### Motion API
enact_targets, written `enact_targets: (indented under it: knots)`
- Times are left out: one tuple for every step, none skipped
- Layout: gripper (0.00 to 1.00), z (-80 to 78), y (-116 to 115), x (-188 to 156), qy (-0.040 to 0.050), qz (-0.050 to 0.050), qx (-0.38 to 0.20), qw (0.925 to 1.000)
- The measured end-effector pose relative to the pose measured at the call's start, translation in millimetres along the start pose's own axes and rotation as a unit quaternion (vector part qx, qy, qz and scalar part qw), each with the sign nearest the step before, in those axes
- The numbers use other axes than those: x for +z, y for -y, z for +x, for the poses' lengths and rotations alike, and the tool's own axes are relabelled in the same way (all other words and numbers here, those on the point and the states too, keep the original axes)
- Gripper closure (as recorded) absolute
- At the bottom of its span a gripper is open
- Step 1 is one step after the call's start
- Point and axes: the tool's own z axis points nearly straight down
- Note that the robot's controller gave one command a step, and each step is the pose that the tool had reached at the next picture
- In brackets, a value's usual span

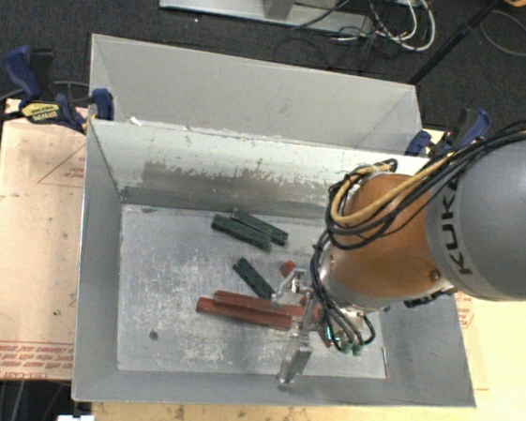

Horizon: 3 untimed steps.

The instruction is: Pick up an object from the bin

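Our pincer (294,339) hangs at the right end of two red-brown sticks (242,308) lying side by side toward the bin's (97,261) front edge. We cannot tell whether it is open or closed. Dark green blocks (250,229) lie nearer the back wall.

Fairly bright, even light from above fills the grey metal bin (97,261), leaving a dark shadow band along the foot of its back wall, a soft sheen on the arm's glossy orange wrist cover (381,251) and dim black carpet (42,0) around.
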Motion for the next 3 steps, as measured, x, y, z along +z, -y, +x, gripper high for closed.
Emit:
enact_targets:
  knots:
    - [0.0,-1.9,0.2,-4.0,0.0039,0.0,0.001,1.0]
    - [0.0,-26.3,-55.8,68.5,0.0095,-0.001,0.036,0.9993]
    - [0.0,-25.9,-41.4,10.6,0.005,0.0,0.055,0.9985]
